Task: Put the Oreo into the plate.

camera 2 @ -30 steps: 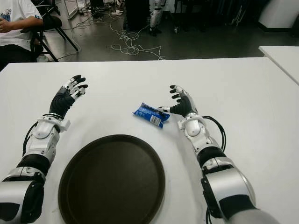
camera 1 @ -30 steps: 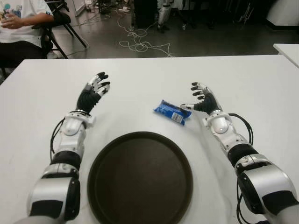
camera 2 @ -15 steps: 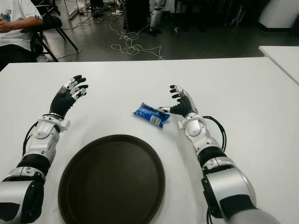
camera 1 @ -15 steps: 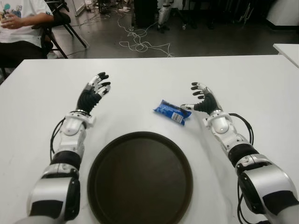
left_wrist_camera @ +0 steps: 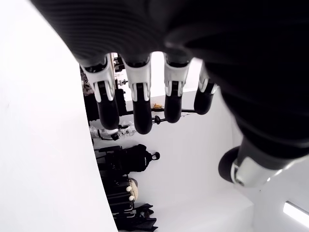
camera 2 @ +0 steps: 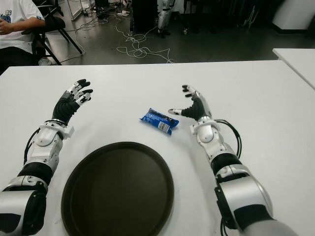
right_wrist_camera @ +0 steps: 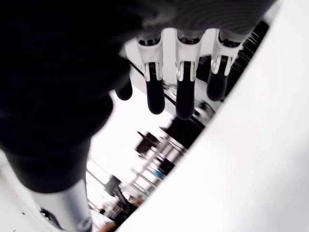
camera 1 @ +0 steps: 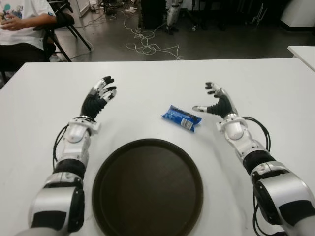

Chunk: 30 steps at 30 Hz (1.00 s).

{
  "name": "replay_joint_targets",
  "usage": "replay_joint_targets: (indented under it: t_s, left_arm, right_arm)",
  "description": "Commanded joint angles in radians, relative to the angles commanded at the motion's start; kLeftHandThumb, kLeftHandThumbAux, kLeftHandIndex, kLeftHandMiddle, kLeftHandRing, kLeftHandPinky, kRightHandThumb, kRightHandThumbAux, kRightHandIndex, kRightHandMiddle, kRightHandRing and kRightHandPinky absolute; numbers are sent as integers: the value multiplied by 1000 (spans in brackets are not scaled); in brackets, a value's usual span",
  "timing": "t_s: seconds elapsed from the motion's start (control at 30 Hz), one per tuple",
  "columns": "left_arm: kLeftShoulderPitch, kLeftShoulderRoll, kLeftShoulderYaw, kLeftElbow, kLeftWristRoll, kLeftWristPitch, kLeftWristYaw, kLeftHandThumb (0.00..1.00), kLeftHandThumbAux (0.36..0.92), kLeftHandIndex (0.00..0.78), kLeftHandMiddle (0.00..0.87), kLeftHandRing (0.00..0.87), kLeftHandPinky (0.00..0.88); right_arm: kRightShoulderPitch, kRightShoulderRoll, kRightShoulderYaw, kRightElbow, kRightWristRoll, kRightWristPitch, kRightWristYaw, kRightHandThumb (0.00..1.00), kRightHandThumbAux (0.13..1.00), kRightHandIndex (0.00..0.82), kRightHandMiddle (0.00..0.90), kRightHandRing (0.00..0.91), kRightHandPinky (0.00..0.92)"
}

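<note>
Right hand: my right hand point(camera 1: 220, 104) sits just to the right of the Oreo pack, fingers spread and holding nothing, thumb reaching toward the wrapper's near end but, as far as I can tell, not touching it.
Why there: I judge this is a pre-grasp pose, open wide enough to close across the pack's narrow width from the side.
Left hand: my left hand point(camera 1: 98, 96) shows well to the left of the pack, beyond the plate's left side, fingers extended and empty; it has no part in the reach.
Oreo: the blue Oreo pack point(camera 1: 181, 117) lies flat on the white table point(camera 1: 147, 78), just beyond the plate's far rim and a little to the right of its centre.
Long axis: it runs on a diagonal, one end pointing far-left, the other near-right toward my right hand.
Plate: the dark round plate point(camera 1: 147, 184) is close in front of me and holds nothing, so I take the pack's way in to be short.
Onlooker: a seated person point(camera 1: 22, 22) is at the far left corner.
</note>
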Motion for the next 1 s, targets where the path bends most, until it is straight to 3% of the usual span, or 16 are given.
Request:
replay_joint_targets:
  t_s: [0.23, 0.53, 0.73, 1.0]
  left_arm:
    - [2, -3, -1, -2, 2, -4, 4, 158, 565, 93, 133, 134, 167]
    - [3, -4, 0, 2, 5, -5, 10, 158, 547, 102, 139, 137, 167]
    - [7, -5, -3, -3, 8, -4, 12, 159, 543, 97, 134, 131, 164]
    - [11, -7, -4, -11, 12, -9, 18, 160, 551, 95, 137, 133, 161]
  right_arm:
    - [17, -40, 34, -56, -83, -81, -138, 0, 800, 162, 194, 199, 221]
    - [22, -91, 74, -115, -179, -100, -232, 0, 820, 140, 187, 200, 235]
    - [45, -129, 83, -258, -210, -12, -161, 0, 804, 116, 171, 198, 216]
    - [39, -185, 148, -461, -311, 189, 75, 0, 790, 100, 143, 173, 183]
